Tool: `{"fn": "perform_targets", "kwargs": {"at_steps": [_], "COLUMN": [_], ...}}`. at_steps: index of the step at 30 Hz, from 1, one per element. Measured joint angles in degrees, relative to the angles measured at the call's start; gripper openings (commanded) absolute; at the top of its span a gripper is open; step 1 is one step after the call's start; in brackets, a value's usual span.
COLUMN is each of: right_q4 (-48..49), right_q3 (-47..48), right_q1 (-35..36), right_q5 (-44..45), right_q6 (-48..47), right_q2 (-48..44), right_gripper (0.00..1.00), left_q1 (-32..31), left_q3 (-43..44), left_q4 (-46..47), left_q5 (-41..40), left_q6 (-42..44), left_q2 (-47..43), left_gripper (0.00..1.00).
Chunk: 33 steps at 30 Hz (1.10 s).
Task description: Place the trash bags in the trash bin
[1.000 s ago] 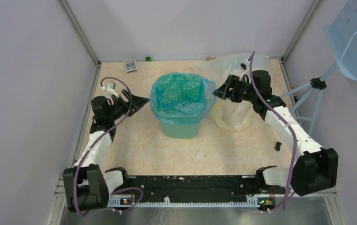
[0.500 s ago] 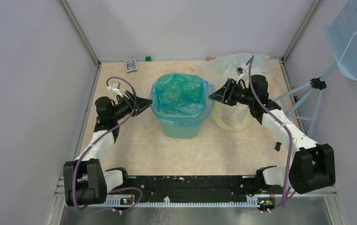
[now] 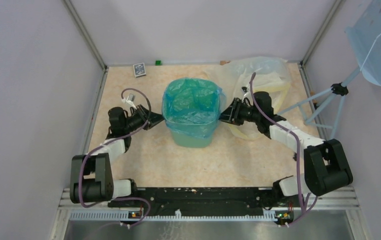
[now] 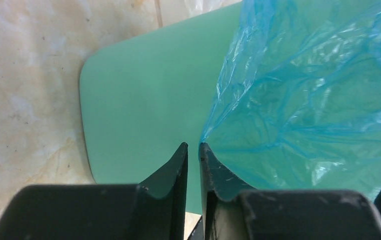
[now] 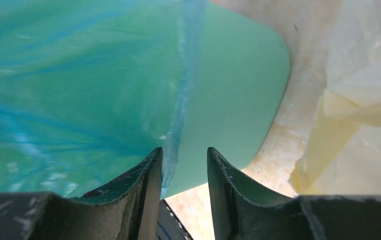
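Arm bases are bolted at the near edge of the surface (image 3: 143,160), and a broad bare strip is left between them and the trash bin (image 3: 192,136). The bin is stood upright near the middle of the surface, its long axis vertical, its mouth turned upward and its walls tapering to the base. It is lined by the blue trash bag (image 3: 192,102), whose mouth is folded outward over the rim, the crinkled hem hanging partway down the outer walls. The left gripper (image 3: 154,120) is pointed at the bin's left wall, just at the hem; in the left wrist view its jaws are parted by only a narrow slit, the hem's corner ends at one fingertip, and nothing is seen clamped. The right gripper (image 3: 223,116) is aimed at the right wall, its jaws set wider apart, and a strip of hem is seen running down between them without being pinched. Bare surface is left beyond the left arm up to the wall. Behind the right gripper, a clear yellow-banded bag (image 3: 258,75) is heaped in the far right corner. A small dark box (image 3: 139,69) and a green block (image 3: 157,62) are set along the far edge.
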Motion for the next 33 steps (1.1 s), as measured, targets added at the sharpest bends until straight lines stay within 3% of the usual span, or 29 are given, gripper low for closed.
{"fn": "perform_targets", "kwargs": {"at_steps": [15, 19, 24, 28, 29, 33], "right_q4": [-0.07, -3.45, -5.16, -5.42, -5.42, -5.57], "right_q3": [-2.86, -3.26, -6.03, -12.28, -13.86, -18.73], "right_q1": [0.76, 0.7, 0.68, 2.14, 3.34, 12.83], "right_q5": [4.44, 8.2, 10.88, 12.37, 12.98, 18.82], "right_q6": [-2.38, -4.42, -6.75, -6.62, -6.32, -4.0], "right_q2": [1.18, -4.17, -14.71, -25.44, -28.0, -36.96], "right_gripper": [0.35, 0.63, 0.67, 0.83, 0.84, 0.84], "left_q1": [-0.79, 0.39, 0.98, 1.01, 1.01, 1.01], "left_q3": [-3.52, -3.28, -3.26, -3.26, -3.3, -6.32], "left_q4": [-0.04, -7.37, -14.4, -21.42, -23.34, -25.22], "left_q5": [-0.33, -3.93, -7.1, -8.11, -8.13, -6.86], "left_q6": [6.88, 10.54, 11.69, 11.91, 11.63, 7.72], "left_q2": [4.98, -0.76, -14.62, -24.87, -27.54, -39.04], "left_gripper": [0.11, 0.41, 0.6, 0.94, 0.98, 0.99]}}
